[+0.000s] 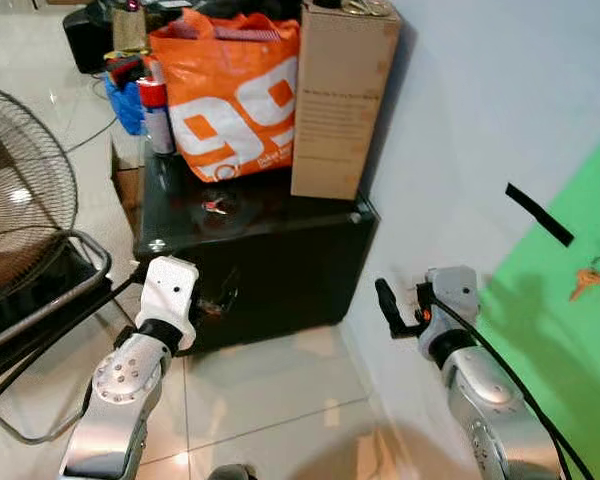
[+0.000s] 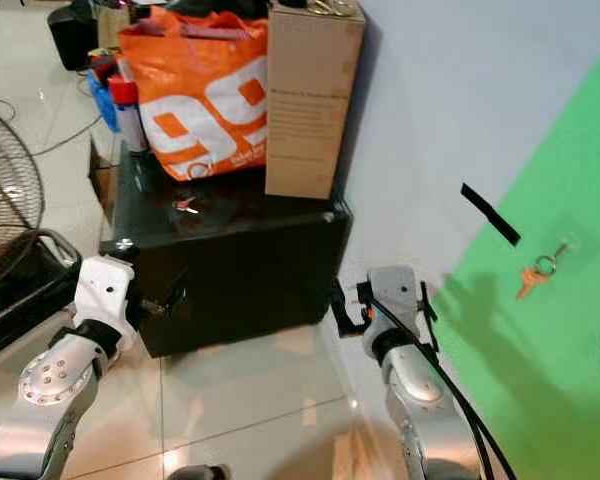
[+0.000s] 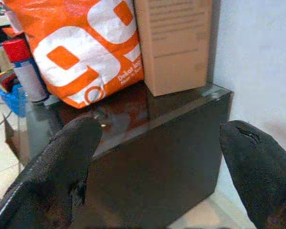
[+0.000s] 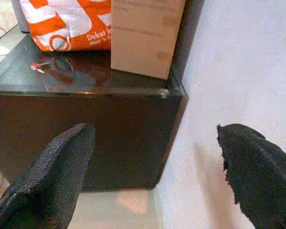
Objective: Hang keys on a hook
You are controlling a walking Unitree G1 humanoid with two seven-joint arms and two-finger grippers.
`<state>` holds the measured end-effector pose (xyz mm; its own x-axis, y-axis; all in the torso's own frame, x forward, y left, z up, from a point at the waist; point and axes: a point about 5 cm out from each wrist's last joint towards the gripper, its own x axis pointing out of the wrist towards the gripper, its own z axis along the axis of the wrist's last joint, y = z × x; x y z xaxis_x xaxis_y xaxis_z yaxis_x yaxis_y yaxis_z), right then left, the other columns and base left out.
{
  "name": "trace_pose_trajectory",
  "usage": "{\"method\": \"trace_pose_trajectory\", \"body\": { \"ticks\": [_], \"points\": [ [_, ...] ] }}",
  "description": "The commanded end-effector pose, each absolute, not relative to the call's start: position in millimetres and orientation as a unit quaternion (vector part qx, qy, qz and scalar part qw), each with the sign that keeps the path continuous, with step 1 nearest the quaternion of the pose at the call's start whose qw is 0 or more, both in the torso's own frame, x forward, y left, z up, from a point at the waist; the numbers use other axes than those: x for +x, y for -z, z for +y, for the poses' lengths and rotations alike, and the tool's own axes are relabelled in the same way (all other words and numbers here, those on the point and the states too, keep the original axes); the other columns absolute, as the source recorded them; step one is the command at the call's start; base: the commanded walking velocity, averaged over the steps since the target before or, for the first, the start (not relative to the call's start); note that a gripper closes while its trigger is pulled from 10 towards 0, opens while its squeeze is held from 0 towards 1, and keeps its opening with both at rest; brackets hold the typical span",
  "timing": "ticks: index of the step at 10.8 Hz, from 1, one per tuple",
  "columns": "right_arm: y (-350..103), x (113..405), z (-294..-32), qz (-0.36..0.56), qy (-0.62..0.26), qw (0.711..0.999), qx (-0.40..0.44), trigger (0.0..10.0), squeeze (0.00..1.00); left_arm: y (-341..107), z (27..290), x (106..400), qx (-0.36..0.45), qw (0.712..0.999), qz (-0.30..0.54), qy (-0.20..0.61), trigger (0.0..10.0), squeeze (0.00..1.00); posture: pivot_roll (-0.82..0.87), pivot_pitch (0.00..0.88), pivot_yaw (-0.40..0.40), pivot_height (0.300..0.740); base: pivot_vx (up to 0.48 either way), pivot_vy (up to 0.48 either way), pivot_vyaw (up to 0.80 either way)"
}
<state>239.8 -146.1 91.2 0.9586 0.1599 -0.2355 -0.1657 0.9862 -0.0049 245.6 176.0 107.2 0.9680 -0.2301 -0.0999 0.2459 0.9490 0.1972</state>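
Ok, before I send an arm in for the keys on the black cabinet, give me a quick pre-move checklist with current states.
1. Keys lie free on the black cabinet top, ahead of the orange bag: ok.
2. Left gripper open, nothing held: ok.
3. Right gripper open, nothing held: ok.
4. Left gripper above the cabinet top: not ok, it sits low against the front face.
5. Hook free on the green panel: cannot tell; two key bunches already hang there.

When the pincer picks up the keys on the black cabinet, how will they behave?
The keys look small and flat, so probably light but hard to pinch. They lie on the cabinet's glossy top, so they may slide. Ring-joined pieces would likely dangle.
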Motion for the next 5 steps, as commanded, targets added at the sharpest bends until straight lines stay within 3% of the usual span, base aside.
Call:
{"method": "trace_pose_trajectory", "body": {
  "ticks": [1, 4, 5],
  "points": [
    [-94.8, 242.2, -146.6, 0.111, -0.086, 0.990, -0.007, 10.0, 1.00, -108.6, 176.9, 244.3, 0.104, 0.987, 0.036, 0.113, 10.0, 0.00, 0.01, 0.000, -0.102, 0.740, 0.296, 0.000, 0.00],
    [-93.7, 245.3, -140.0, 0.114, -0.109, 0.987, -0.013, 10.0, 1.00, -107.9, 183.3, 242.2, 0.099, 0.990, 0.039, 0.092, 10.0, 0.00, 0.02, 0.000, -0.113, 0.740, 0.319, 0.000, 0.00],
    [-93.9, 245.6, -139.4, 0.114, -0.114, 0.987, -0.011, 10.0, 1.00, -107.6, 183.8, 241.7, 0.098, 0.990, 0.040, 0.090, 10.0, 0.00, 0.02, 0.000, -0.118, 0.740, 0.319, 0.000, 0.41]
  ]
}}
